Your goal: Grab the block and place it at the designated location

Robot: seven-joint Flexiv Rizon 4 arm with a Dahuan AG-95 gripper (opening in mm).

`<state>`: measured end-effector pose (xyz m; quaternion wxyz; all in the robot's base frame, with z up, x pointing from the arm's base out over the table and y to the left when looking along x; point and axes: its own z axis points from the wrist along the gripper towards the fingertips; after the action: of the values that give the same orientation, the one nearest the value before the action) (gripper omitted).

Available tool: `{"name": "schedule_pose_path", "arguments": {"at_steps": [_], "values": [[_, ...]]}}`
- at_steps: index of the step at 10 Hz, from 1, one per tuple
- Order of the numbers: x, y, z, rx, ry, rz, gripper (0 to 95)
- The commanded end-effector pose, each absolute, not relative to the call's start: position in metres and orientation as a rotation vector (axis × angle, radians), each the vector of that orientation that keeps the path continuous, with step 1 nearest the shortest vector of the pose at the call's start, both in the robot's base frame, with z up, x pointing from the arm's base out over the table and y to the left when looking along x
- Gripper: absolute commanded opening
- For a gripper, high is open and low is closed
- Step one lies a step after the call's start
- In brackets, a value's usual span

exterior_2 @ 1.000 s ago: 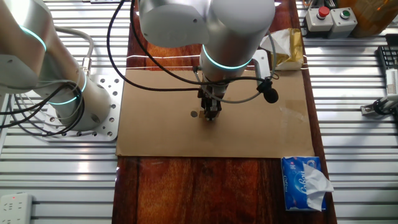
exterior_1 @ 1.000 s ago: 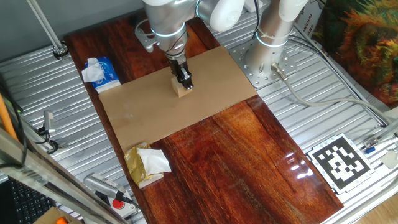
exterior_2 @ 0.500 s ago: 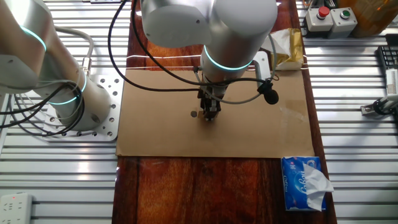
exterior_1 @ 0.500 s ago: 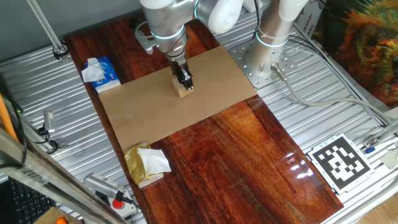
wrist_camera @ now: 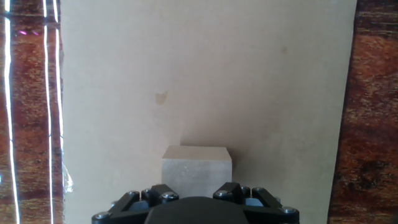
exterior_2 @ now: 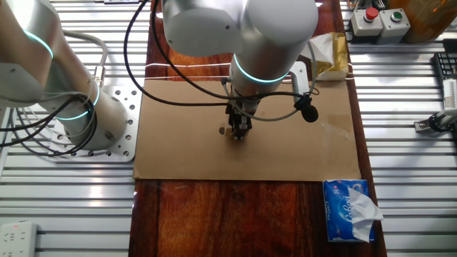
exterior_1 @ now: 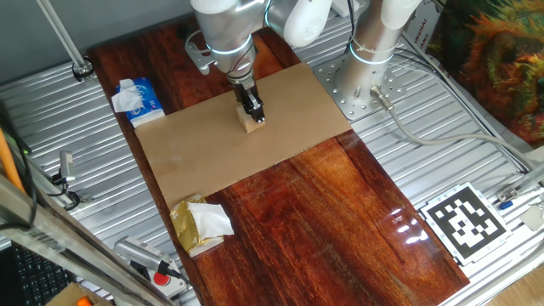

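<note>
The block (exterior_1: 249, 125) is a small pale wooden cube on the tan cardboard sheet (exterior_1: 195, 153), near its middle. My gripper (exterior_1: 253, 114) stands straight down over it with a jaw on each side, shut on it. In the hand view the block (wrist_camera: 196, 167) fills the gap between the black fingers (wrist_camera: 144, 197), and its shadow falls on the cardboard (wrist_camera: 249, 74). In the other fixed view my gripper (exterior_2: 238, 131) hides the block, and the small black dot (exterior_2: 222, 130) lies just to its left on the cardboard (exterior_2: 186, 153).
A blue-and-white tissue pack (exterior_1: 136, 98) lies off the sheet's far-left corner. A crumpled gold-and-white wrapper (exterior_1: 200, 223) lies near the front left. A black-and-white square tag (exterior_1: 463, 219) is at the right. The arm's base (exterior_2: 86, 114) stands beside the sheet.
My gripper with the block has shifted a little toward the black dot. Nothing else has moved.
</note>
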<state>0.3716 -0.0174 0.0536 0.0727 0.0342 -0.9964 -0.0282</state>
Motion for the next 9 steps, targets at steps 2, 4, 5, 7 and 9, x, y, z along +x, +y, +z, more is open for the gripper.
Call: {"name": "schedule_pose_path", "arguments": {"at_steps": [2, 4, 5, 7, 9], "values": [[0.3703, -0.0173, 0.0535, 0.092, -2.978, -0.090, 19.0], [0.3679, -0.0176, 0.0531, 0.081, -2.964, -0.092, 19.0], [0.3658, -0.0180, 0.0530, 0.079, -2.961, -0.092, 19.0], [0.3625, -0.0197, 0.0532, 0.077, -2.960, -0.096, 19.0], [0.3619, -0.0208, 0.0534, 0.074, -2.953, -0.095, 19.0]]}}
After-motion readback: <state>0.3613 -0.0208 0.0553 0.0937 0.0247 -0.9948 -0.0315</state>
